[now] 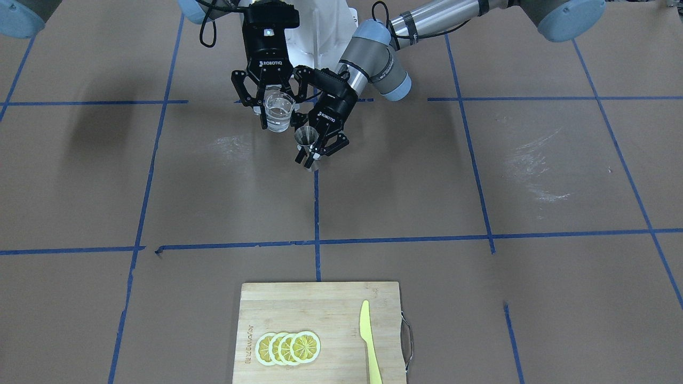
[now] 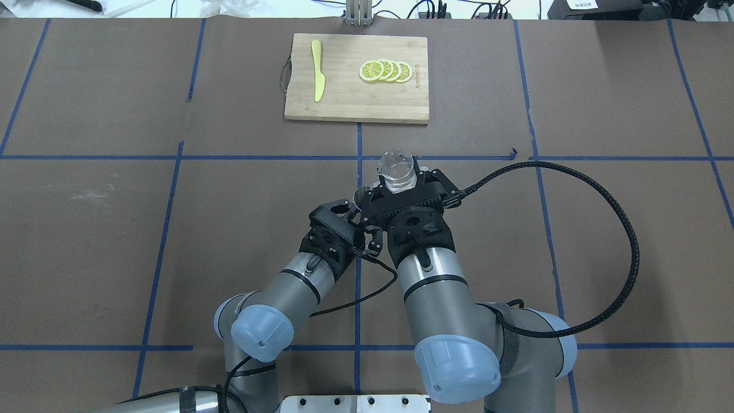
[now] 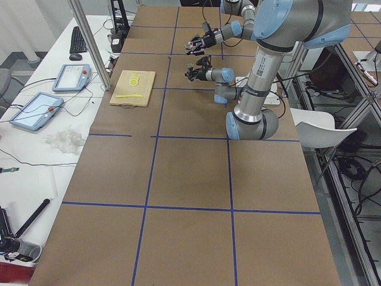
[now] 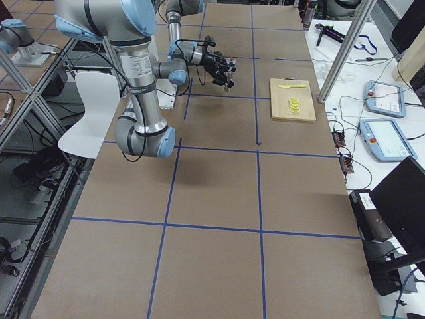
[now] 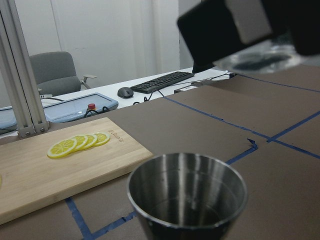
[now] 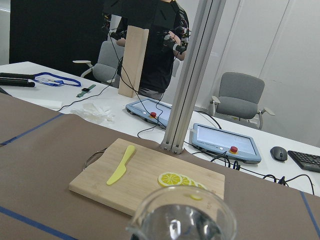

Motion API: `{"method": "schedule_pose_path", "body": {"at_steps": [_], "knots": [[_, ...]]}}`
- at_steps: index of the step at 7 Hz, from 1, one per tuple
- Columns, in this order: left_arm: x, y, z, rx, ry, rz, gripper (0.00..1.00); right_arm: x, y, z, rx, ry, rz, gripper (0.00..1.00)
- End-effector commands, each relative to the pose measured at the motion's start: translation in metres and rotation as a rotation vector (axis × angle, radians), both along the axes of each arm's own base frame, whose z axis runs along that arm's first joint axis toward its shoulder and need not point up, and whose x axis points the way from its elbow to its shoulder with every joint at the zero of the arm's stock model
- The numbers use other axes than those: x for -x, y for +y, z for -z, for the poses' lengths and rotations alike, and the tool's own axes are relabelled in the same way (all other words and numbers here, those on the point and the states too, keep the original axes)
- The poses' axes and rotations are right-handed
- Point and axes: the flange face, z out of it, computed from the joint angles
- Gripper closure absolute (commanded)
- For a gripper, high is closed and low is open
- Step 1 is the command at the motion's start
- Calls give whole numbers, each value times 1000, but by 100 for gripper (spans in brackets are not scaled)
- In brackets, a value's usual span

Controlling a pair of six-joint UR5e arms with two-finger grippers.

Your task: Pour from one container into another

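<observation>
We found both of the task's things held aloft over the tabletop, near the middle of the robot-side edge; the right fingers (image 1: 262, 117) were clamped on the wall of the glass (image 1: 279, 111), and the left fingers (image 1: 328, 148) were clamped low on the jigger (image 1: 307, 136); the glass stood roughly upright, just beside the jigger's open mouth and a little higher, and it seemed to hold some clear liquid; we judged the glass stiff, smooth and breakable, bottom-heavy from its thick base, so a firm hold around the wall at mid-height suited it better than a pinch at the rim; the jigger looked light, rigid and slick, its narrow waist the natural place to take it, and its small mouth left little margin for a stream; the only writing we could read was ROBOTIQ, printed in white on both gripper bodies; the cutting board (image 1: 320, 304) at the middle of the operators' edge carried a burned-in mark along one side, too small to make out, with lemon slices (image 1: 288, 348) and a yellow knife (image 1: 368, 341) lying on it.
</observation>
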Motion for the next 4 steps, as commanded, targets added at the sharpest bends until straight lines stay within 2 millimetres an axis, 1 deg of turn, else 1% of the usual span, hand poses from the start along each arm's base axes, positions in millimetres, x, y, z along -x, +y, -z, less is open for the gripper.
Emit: {"method": "schedule_pose_path", "body": {"at_steps": [1,2,3,4], "knots": [[-4,-1,-2,-1,19,1,100,-7,-5,15,16,70,0,100],[-4,-1,-1,-2,24,1,100,-6,-3,15,20,100,3,100],[-5,-1,-1,-2,22,1,100,-10,-2,19,18,147,9,100],[-4,-1,2,-3,30,1,100,-11,-4,31,9,165,12,100]]}}
